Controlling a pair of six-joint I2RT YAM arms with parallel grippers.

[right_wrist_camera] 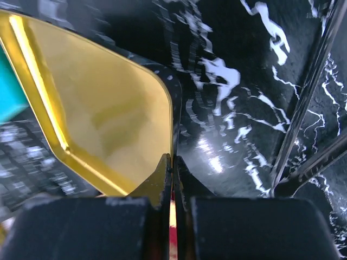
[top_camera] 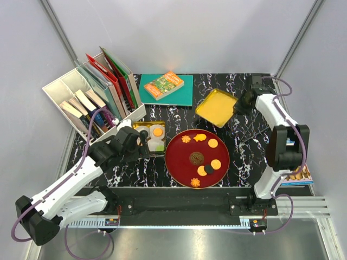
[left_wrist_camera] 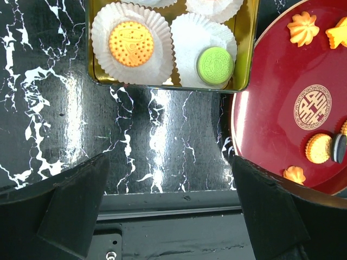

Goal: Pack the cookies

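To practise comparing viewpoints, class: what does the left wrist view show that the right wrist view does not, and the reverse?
Only left wrist: a gold tin holding paper cups with an orange cookie and a green cookie, plus the red plate. Only right wrist: the right gripper shut on the gold lid at its rim, and a teal book at the edge. Both: the black marble tabletop.

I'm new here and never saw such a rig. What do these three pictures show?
Two robot arms, each ending in a two-finger gripper, stand at a black table. One picture looks down from above; the others come from cameras on the wrists. A red plate carries loose cookies. In a gold tin, paper cups hold an orange cookie and a green cookie. The left gripper is open over the table, holding nothing. The right gripper is shut on the rim of the gold lid.
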